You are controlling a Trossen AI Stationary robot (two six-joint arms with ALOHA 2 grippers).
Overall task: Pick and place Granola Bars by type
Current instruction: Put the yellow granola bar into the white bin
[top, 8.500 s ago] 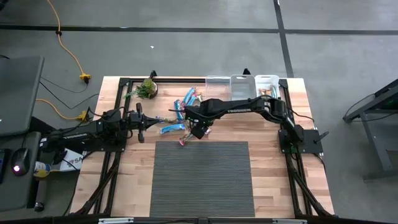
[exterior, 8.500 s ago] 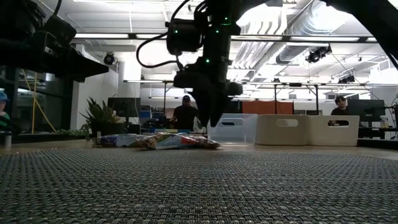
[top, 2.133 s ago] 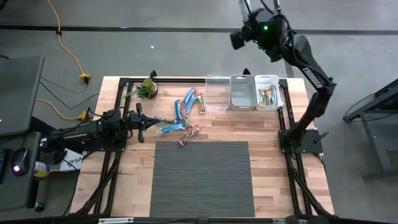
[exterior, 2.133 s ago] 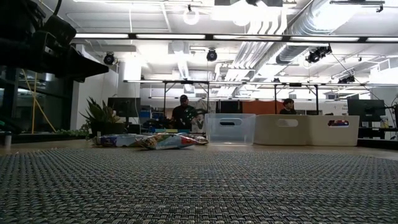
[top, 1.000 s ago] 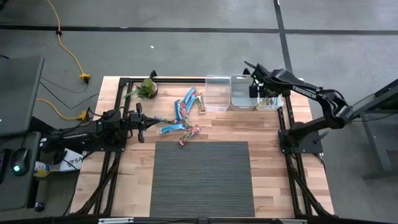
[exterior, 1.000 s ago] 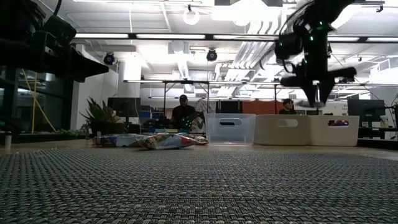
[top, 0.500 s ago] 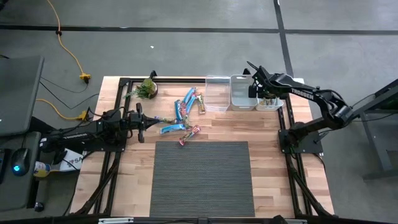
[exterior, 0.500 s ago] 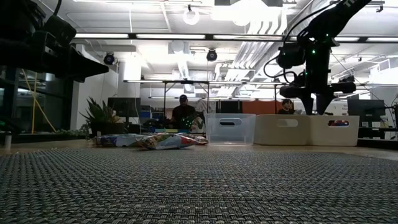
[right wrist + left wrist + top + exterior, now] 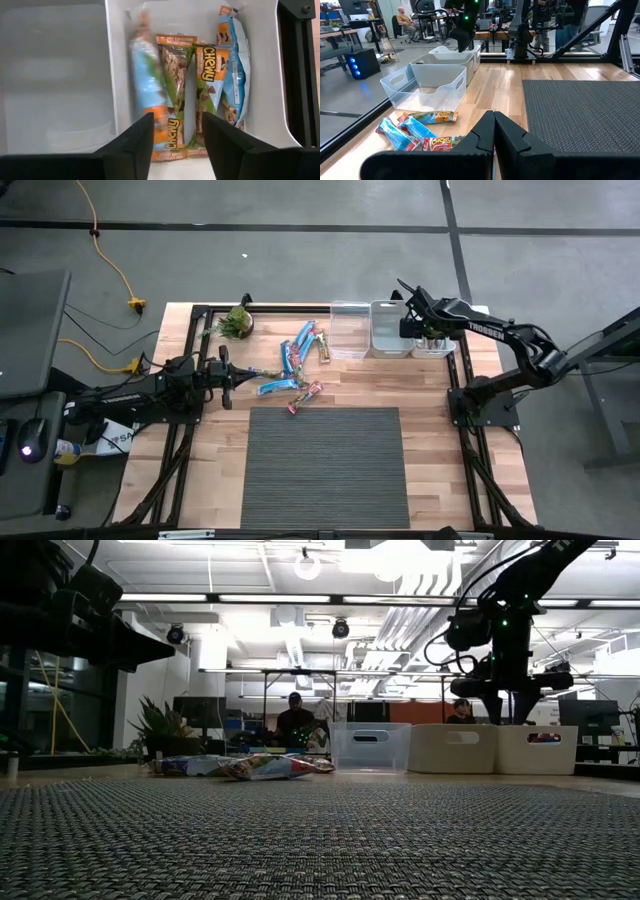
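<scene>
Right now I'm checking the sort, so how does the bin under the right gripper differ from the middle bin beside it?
The end bin holds several granola bars lying side by side; the middle bin shows none. The right gripper hangs open over the end bin, not over the middle bin. The end bin sits at the end of the row, the middle bin between two others. Both are pale, rectangular, open-topped and set side by side.

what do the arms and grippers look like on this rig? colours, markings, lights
Both arms are dark, near black, with jointed tubular links. The right arm carries white TROSSEN lettering along its forearm link; its wrist shows small green lights in the low view. The right gripper has two broad, flat black fingers with angular tips. The left gripper has matching matte black wedge-shaped fingers. Black cables loop above the right wrist.
</scene>
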